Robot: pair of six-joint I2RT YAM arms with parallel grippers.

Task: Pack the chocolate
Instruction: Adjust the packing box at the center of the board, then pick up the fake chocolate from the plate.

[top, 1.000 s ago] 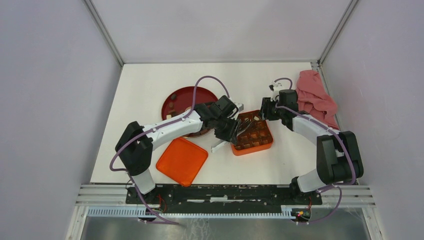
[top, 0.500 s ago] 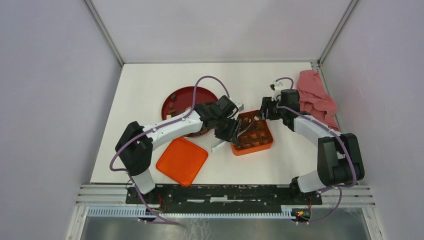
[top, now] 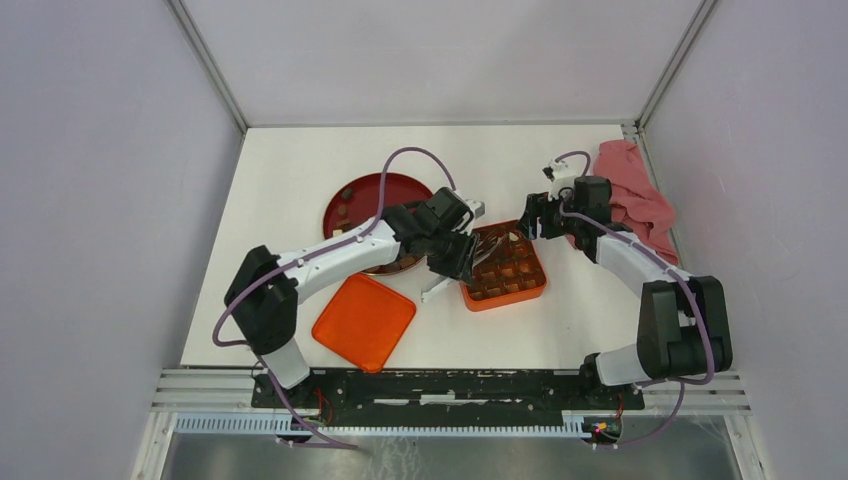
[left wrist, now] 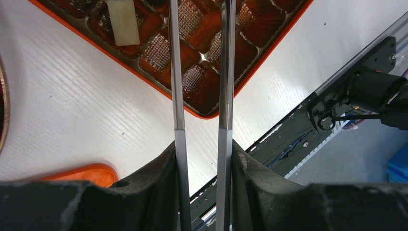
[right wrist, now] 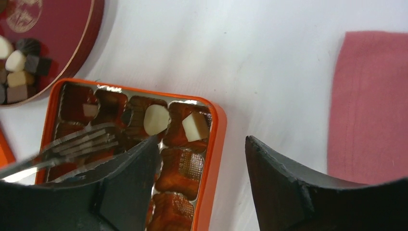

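Note:
The chocolate shows as small dark, tan and cream pieces on the dark red plate (top: 365, 190), also seen in the right wrist view (right wrist: 19, 72). A few cream pieces (right wrist: 156, 119) lie in the far compartments of the orange box (top: 505, 298); one shows in the left wrist view (left wrist: 124, 21). My left gripper (top: 462, 262) is shut on metal tongs (left wrist: 175, 72), whose two blades reach over the box's compartments. My right gripper (right wrist: 201, 144) is open and empty, with its jaws on either side of the box's far right rim (right wrist: 216, 144).
The flat orange lid (top: 363, 320) lies at the front left of the box. A red cloth (top: 630, 195) lies bunched at the right edge. The handle end of the tongs is beside the box's left side. The plate stands just left of the box.
My right gripper has opened wider at the box's far corner. My left gripper with the tongs has stayed almost in place over the box.

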